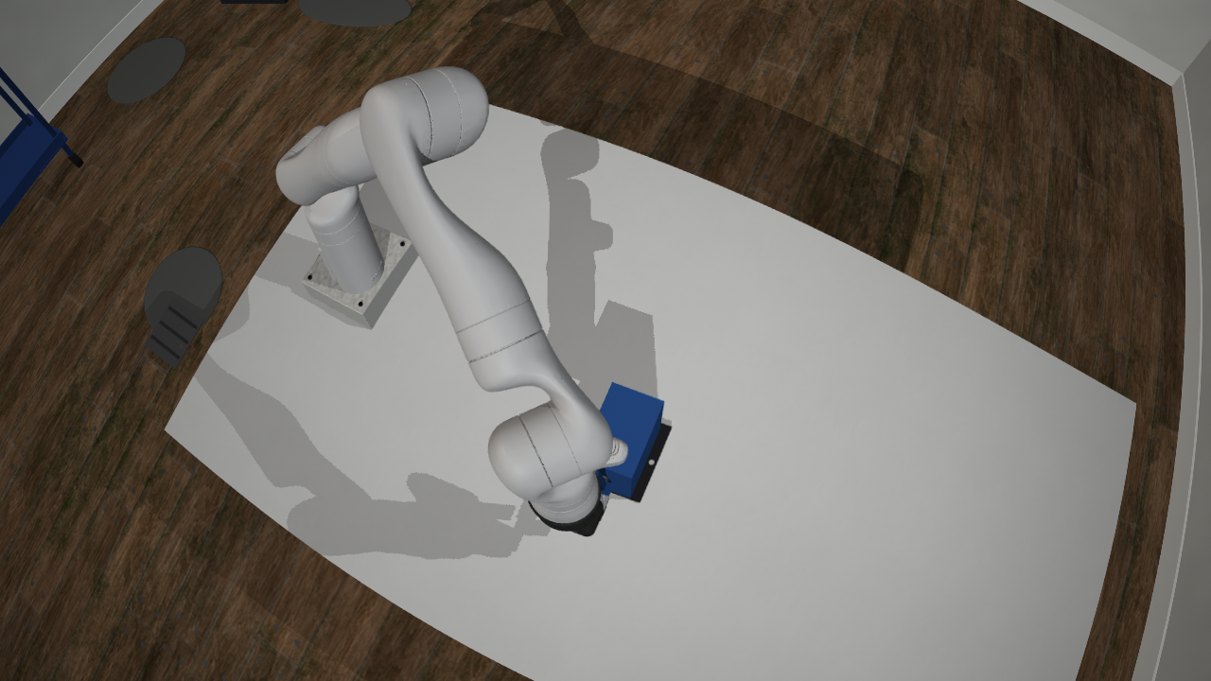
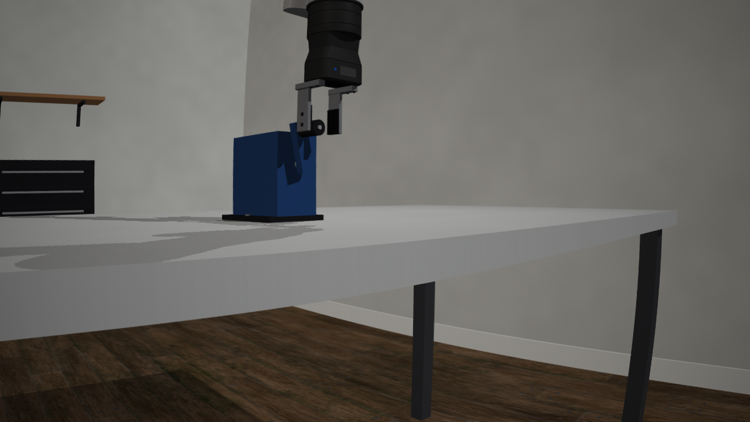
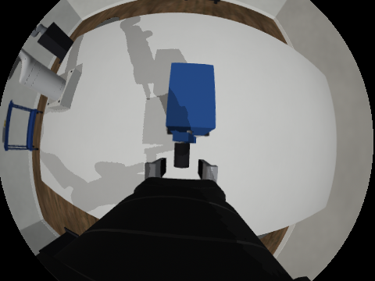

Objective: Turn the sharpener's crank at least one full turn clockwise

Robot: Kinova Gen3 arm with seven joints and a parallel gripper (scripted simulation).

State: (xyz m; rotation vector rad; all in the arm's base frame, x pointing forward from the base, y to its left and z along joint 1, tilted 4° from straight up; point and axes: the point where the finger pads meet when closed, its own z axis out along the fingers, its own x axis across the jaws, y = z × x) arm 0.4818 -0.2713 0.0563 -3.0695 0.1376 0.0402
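A blue box-shaped sharpener (image 1: 633,419) (image 2: 262,173) (image 3: 192,96) stands on a black base plate on the white table (image 1: 847,440) (image 2: 419,231). Its blue crank arm (image 2: 295,162) points up on the side that faces the exterior view, and it ends in a black handle knob (image 2: 316,126) (image 3: 181,154). My gripper (image 2: 319,127) (image 3: 182,165) points straight down and is open. Its two fingers stand on either side of the knob with gaps showing. In the top view the wrist hides the fingers.
The arm's base (image 1: 355,284) is bolted at the table's short left edge. A black drawer unit (image 2: 47,186) and a wooden shelf (image 2: 52,98) stand at the wall behind. A blue frame (image 1: 25,144) stands on the floor.
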